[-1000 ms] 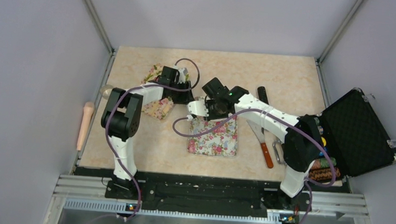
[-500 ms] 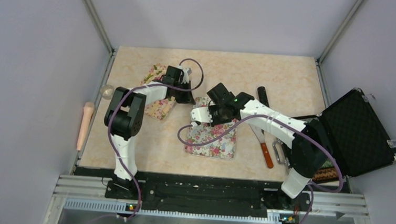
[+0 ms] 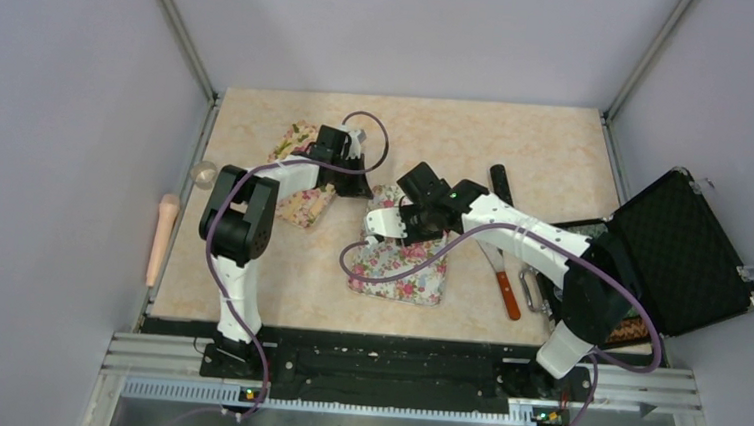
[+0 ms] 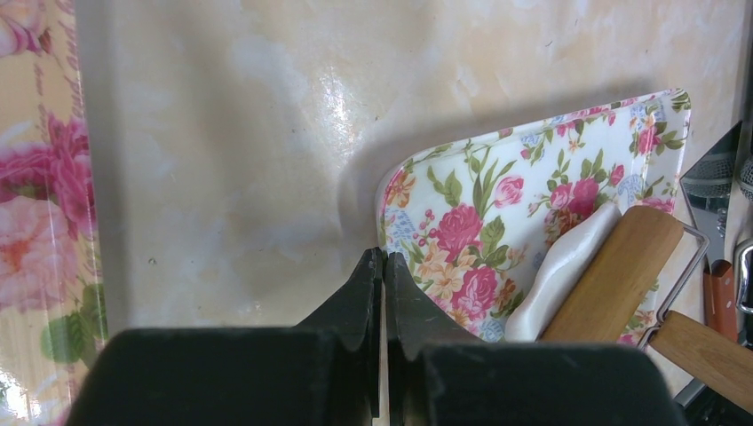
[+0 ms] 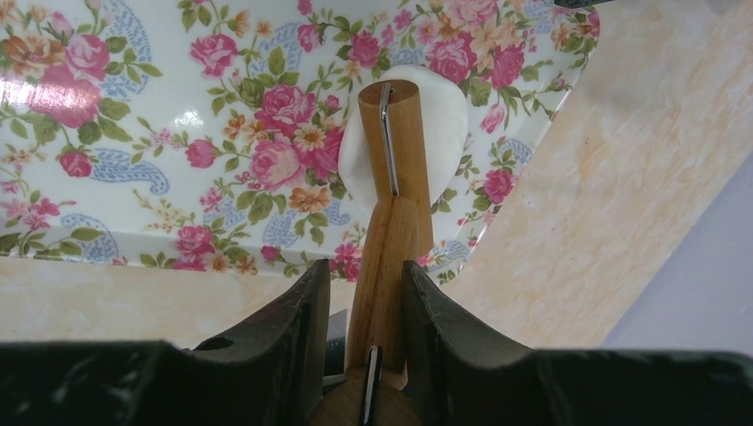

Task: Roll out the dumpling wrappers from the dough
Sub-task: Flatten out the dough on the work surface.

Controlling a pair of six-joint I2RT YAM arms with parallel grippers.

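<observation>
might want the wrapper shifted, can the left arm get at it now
Probably not cleanly: the wooden roller held in the right jaws sits over the dumpling wrapper, and the left jaws are shut.

Centre of the dumpling wrapper (image 5: 447, 133) is hidden under the wooden roller (image 5: 408, 151); floral board (image 5: 178, 133) runs off frame top and left.

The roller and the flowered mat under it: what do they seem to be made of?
The roller: wood, likely unvarnished; visible grain and a matte tan surface. The flowered mat: probably plastic or coated cloth; glossy glare lies on the print.
</observation>
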